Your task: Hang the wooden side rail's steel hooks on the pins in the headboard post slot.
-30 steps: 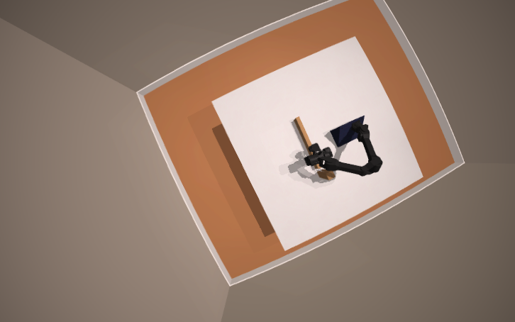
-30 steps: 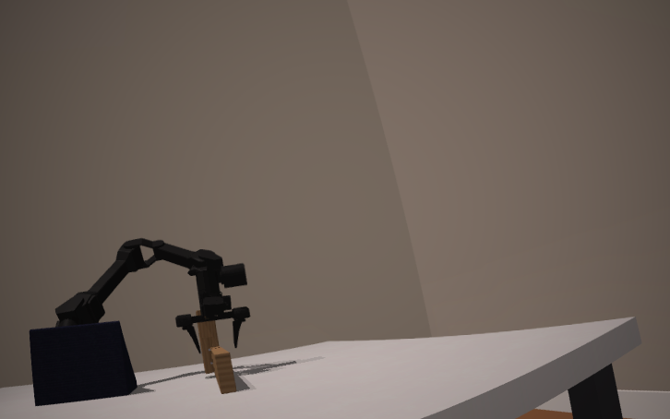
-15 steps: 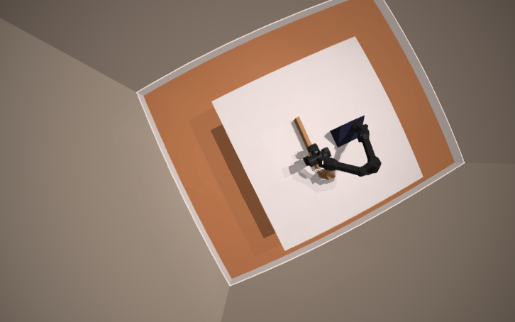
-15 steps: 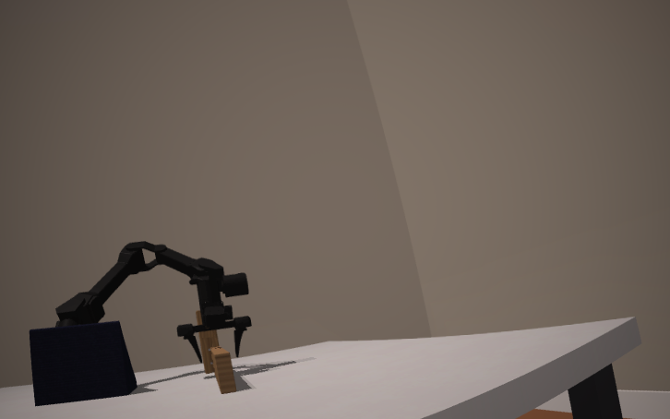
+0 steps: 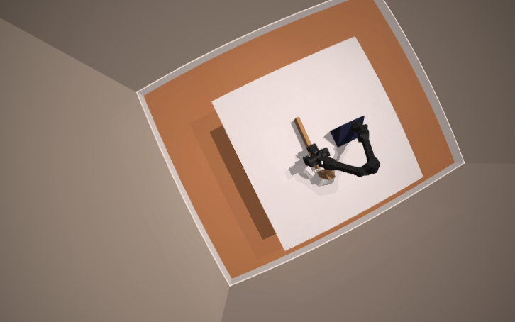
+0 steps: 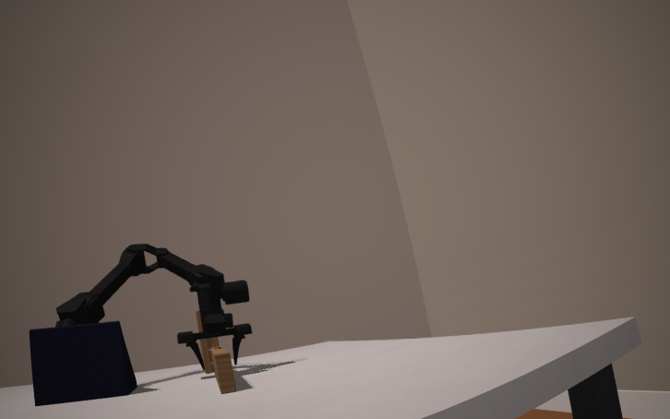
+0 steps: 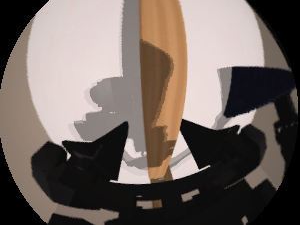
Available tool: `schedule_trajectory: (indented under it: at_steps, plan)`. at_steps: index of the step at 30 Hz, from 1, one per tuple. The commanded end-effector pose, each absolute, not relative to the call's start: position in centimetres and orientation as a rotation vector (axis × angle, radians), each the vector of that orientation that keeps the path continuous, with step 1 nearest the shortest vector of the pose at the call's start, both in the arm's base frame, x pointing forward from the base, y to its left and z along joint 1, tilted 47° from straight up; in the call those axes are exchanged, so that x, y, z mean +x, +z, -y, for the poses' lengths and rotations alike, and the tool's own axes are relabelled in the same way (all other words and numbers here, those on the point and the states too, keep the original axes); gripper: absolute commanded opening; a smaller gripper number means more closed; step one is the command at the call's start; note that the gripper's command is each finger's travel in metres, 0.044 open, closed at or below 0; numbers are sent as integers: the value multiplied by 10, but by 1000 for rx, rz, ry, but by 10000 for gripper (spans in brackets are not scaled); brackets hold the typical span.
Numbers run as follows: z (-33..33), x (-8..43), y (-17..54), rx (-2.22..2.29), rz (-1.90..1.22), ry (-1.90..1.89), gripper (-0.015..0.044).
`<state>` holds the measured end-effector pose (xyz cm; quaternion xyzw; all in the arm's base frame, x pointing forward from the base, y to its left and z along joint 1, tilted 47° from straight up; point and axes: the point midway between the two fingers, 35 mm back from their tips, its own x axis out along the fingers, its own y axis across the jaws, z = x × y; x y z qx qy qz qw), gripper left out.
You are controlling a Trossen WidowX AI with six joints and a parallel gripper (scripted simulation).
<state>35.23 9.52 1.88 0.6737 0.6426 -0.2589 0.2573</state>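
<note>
The wooden side rail [image 5: 302, 130] [image 6: 226, 375] [image 7: 162, 29] lies along the table, its hook end pointing at the headboard post [image 5: 327, 174] [image 6: 206, 352]. The post stands upright behind the gripper in the exterior view. A little grey metal shows at the rail's hook end in the wrist view, but the hooks, slot and pins cannot be made out. My gripper [image 6: 219, 367] [image 7: 153, 121] is open and points down over the rail near its hook end. One fingertip is on each side of the rail, with gaps between.
A dark blue wedge-shaped block [image 5: 343, 132] [image 6: 76, 365] [image 7: 255, 86] stands on the white table [image 5: 284, 94] [image 6: 395, 370], under the arm's base. The arm's links arch from there to the rail. Shadows of arm and gripper fall beside the rail.
</note>
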Motion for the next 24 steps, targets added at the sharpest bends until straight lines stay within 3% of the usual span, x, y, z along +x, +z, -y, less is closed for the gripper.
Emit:
schedule_trajectory:
  at_steps: [1,8,13,16,24]
  plan:
    - [-96,351,18,1834,-1748,-706,309]
    - [-96,351,18,1834,-1748,-706,125]
    - [-96,351,18,1834,-1748,-706,92]
    - [-96,351,18,1834,-1748,-706,13]
    - [-96,351,18,1834,-1748,-706,0]
